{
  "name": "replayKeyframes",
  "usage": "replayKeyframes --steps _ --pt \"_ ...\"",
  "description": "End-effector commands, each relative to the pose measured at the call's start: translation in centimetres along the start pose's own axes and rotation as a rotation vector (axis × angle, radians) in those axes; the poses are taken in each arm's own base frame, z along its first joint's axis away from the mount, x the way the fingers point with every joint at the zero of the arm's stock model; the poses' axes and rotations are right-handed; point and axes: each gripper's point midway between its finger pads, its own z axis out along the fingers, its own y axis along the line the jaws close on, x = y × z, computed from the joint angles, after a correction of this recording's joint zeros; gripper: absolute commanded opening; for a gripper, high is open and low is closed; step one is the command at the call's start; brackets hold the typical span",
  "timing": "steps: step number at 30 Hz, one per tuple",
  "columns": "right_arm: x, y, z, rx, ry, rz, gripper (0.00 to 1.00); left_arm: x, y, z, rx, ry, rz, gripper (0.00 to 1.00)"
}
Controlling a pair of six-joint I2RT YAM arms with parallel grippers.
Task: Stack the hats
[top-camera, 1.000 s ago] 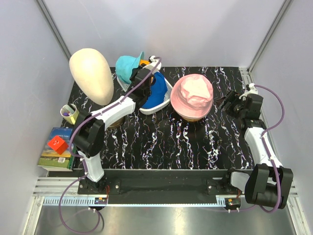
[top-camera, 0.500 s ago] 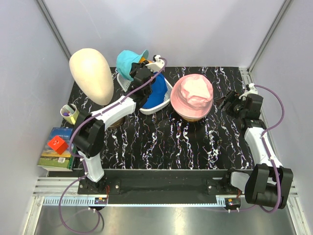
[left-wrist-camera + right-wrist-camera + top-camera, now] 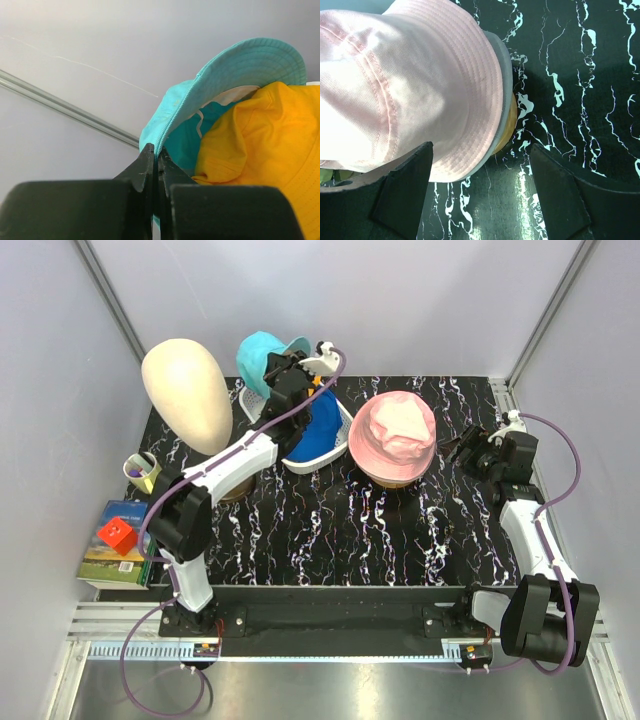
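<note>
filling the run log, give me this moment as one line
left gripper: shut on teal hat brim | right gripper: open, beside pink hat | orange-yellow hat: against teal hat

The right gripper (image 3: 481,147) has its jaws wide apart, and its two dark fingers (image 3: 395,200) fill the lower corners of the view. Between and above them lies the pink hat (image 3: 410,90), a soft bucket hat with rows of stitching on its brim. Just under its right edge a thin lavender brim (image 3: 504,100) shows, and below that a small orange-tan edge (image 3: 506,130). All rest on the black table (image 3: 580,75) with white veins. The fingers do not touch the pink hat.
</note>
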Motion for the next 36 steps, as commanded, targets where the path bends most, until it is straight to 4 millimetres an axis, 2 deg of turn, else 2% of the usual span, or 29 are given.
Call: replayKeyframes --steps 1,9,18,24,27,30,31,34,35,36 --pt "-1.3 1.0 -0.3 -0.039 -0.043 -0.014 0.86 -4.0 6.3 -1.5 -0.119 -0.100 -0.086 0.00" --pt "-1.5 1.2 -0.5 -0.046 -0.049 -0.017 0.86 -6.7 9.1 -1.0 -0.176 -0.129 -0.051 0.00" --pt "-1.5 1.3 -0.8 -0.049 -0.052 -0.022 0.86 -6.6 7.3 -0.2 -0.151 -0.126 0.005 0.00" --pt "-1.6 1.4 -1.0 -0.047 -0.058 -0.026 0.86 -7.3 7.0 0.5 -0.146 -0.128 0.007 0.00" --pt "-1.6 1.4 -1.0 -0.047 -0.058 -0.028 0.86 -7.5 5.6 1.0 -0.091 -0.135 -0.014 0.00" --pt "-1.5 1.4 -1.1 -0.047 -0.055 -0.027 0.86 -7.1 2.1 1.3 0.047 -0.128 -0.058 0.00" --pt "-1.6 1.4 -1.1 -0.047 -0.060 -0.030 0.86 -6.5 0.0 1.2 0.134 -0.118 -0.039 0.00" --pt "-1.5 1.5 -1.2 -0.049 -0.059 -0.029 0.86 -4.7 -3.7 1.5 0.247 -0.072 -0.101 0.00" --pt "-1.5 1.5 -1.3 -0.053 -0.057 -0.030 0.86 -3.3 -5.0 2.3 0.266 -0.033 -0.131 0.00" --pt "-1.5 1.6 -1.3 -0.054 -0.056 -0.029 0.86 -2.9 -5.0 2.9 0.264 -0.015 -0.153 0.00"
